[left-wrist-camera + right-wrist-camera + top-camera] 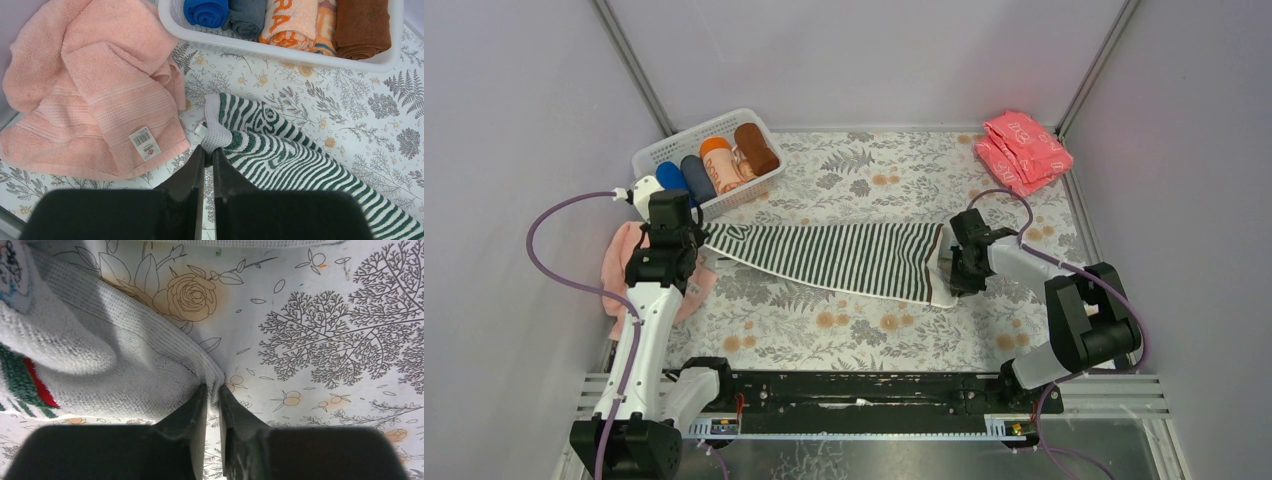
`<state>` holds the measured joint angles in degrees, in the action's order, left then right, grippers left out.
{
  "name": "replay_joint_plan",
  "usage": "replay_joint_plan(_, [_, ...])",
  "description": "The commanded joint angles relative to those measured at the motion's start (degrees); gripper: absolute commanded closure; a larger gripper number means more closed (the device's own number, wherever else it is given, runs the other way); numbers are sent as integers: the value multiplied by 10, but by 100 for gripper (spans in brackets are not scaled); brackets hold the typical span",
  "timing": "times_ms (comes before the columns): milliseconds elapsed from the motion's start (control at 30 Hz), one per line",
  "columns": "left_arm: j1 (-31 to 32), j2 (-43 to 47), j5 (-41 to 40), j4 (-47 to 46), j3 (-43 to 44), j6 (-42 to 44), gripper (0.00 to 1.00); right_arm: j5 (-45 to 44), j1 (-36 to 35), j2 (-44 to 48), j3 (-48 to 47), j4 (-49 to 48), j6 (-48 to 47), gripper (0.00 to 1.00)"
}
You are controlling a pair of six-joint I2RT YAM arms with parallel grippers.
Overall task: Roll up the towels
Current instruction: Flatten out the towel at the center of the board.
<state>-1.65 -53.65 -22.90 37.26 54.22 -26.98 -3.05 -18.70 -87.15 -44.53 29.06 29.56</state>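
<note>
I have the left gripper point(208, 154) clamped on a white corner of the striped towel point(300, 165) — the right gripper point(213, 390) pinches its opposite hem, cloth stretched between them. Just left of the left jaws lies the crumpled pink towel point(95, 90); beyond them, a white basket point(280, 50).

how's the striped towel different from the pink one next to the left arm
The striped towel lies stretched out flat; the pink towel sits bunched in a heap. The striped towel is green and white; the pink towel is one plain colour. The left tool and right tool pinch the striped towel's ends; nothing holds the pink towel. Neither is rolled.
</note>
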Motion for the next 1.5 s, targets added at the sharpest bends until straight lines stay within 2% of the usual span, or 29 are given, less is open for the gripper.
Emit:
replay_joint_plan(0, [-5,9,-1,-33,-4,8,100,13,-15,-41,37,26,32,87])
replay_joint_plan(167, [-16,-11,23,-33,16,-5,100,-54,3,28,11,31,31,99])
replay_joint_plan(300, [-30,-48,46,-25,59,-21,100,-89,64,75,-81,76,-12,100])
replay_joint_plan(467, [-43,-108,76,5,174,-44,100,-74,148,114,-232,131,-71,100])
replay_joint_plan(633, [-47,-143,115,50,326,-55,100,-57,206,144,-369,173,-97,100])
replay_joint_plan(767, [-47,-130,148,82,414,-51,100,-61,226,175,-474,208,-109,100])
replay_joint_plan(867, [-47,-99,155,104,451,-44,100,-76,227,208,-516,221,-119,100])
replay_joint_plan(1067, [-46,6,128,141,472,-46,100,-132,227,291,-570,249,-145,100])
replay_joint_plan(1200, [-46,52,108,177,460,-48,100,-129,227,328,-584,280,-155,100])
replay_joint_plan(1333, [-47,74,120,189,418,-44,100,-128,227,369,-549,280,-148,100])
replay_joint_plan(1467, [-47,54,162,180,357,-37,100,-125,227,364,-493,261,-133,100])
